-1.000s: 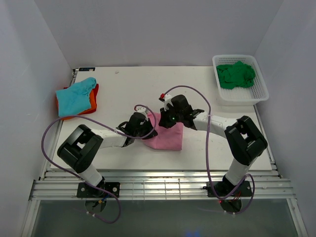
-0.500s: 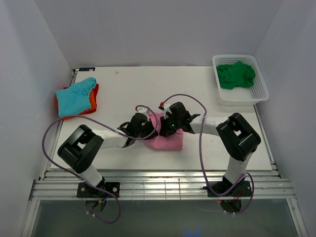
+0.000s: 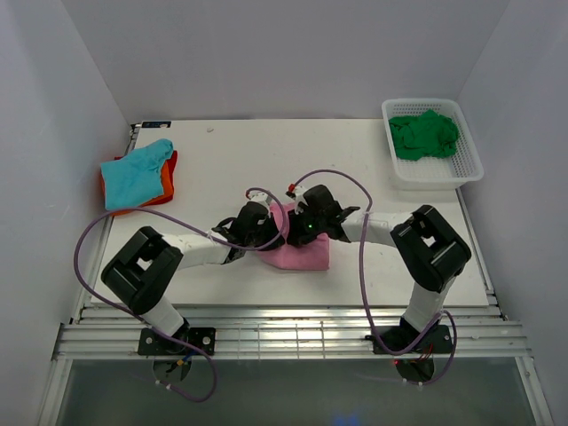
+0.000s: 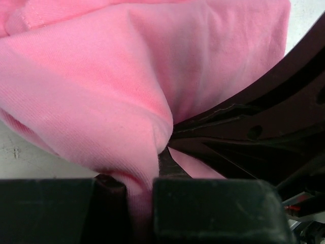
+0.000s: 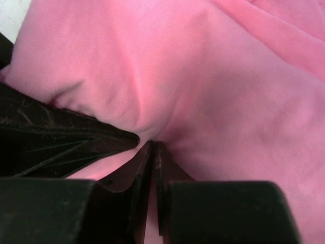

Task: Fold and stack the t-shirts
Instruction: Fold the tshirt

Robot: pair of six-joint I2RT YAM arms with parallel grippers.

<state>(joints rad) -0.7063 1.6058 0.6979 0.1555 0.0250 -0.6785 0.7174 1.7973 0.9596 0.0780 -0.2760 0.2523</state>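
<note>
The pink t-shirt (image 3: 304, 255) lies folded at the table's middle front. Both grippers meet over its left end. My left gripper (image 3: 264, 225) is shut on a bunched fold of pink cloth (image 4: 101, 101), which fills the left wrist view, and the cloth runs down between its jaws (image 4: 138, 193). My right gripper (image 3: 300, 224) faces it, jaws shut, and the pink cloth (image 5: 213, 91) puckers into its tips (image 5: 153, 146). A teal t-shirt (image 3: 135, 170) lies on an orange one (image 3: 167, 185) at the far left. A dark green t-shirt (image 3: 426, 134) sits bunched in the basket.
A white mesh basket (image 3: 469, 165) stands at the back right corner. White walls close in the table on the left, back and right. Purple cables loop over both arms. The right gripper's dark fingers (image 4: 264, 117) sit close beside the left gripper's.
My right gripper has moved down and slightly toward the front. The raised pink fold has stayed about where it was. The left gripper has barely shifted.
</note>
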